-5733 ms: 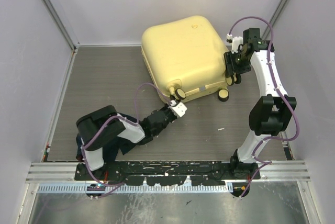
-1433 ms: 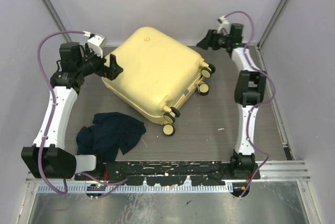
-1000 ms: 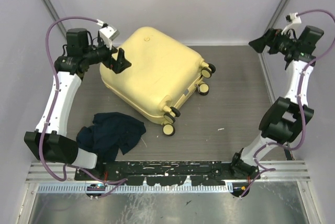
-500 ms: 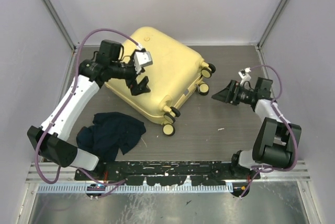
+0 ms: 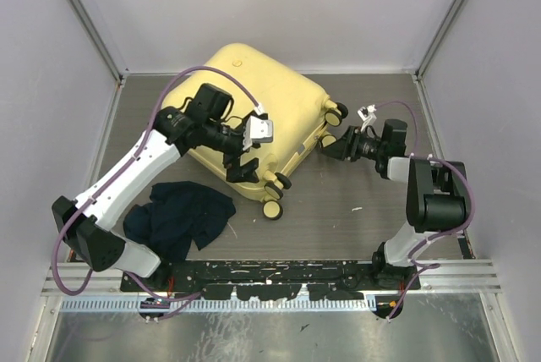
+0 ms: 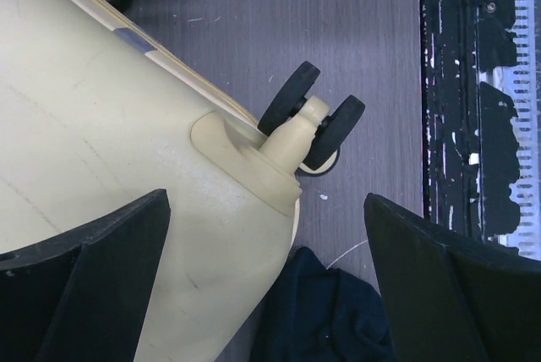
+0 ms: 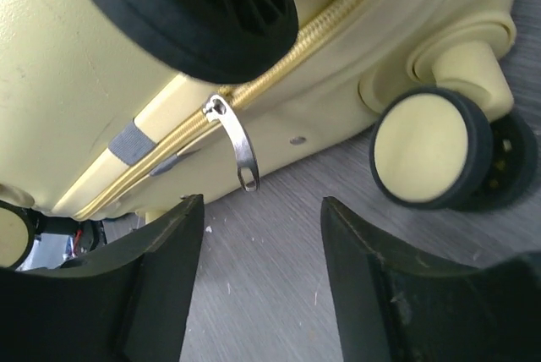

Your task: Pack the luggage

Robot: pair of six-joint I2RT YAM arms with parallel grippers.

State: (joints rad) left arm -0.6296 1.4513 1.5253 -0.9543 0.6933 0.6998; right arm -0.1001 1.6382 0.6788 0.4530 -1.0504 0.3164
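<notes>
— Where's the suitcase (image 5: pixel 262 108)?
— It's lying flat and zipped shut on the grey surface (image 5: pixel 363 227), toward the back. Its wheels face the right and near sides.
— And the left gripper (image 5: pixel 239 163)?
— Spread wide and empty, hovering over the near corner above a wheel pair (image 6: pixel 311 121). A dark cloth (image 5: pixel 179 214) lies just beside that corner.
— The right gripper (image 5: pixel 331 144)?
— Released too, low at the wheeled end. Its wrist view shows a metal zipper pull (image 7: pixel 237 152) hanging from the zipper line just ahead of it, untouched.
</notes>
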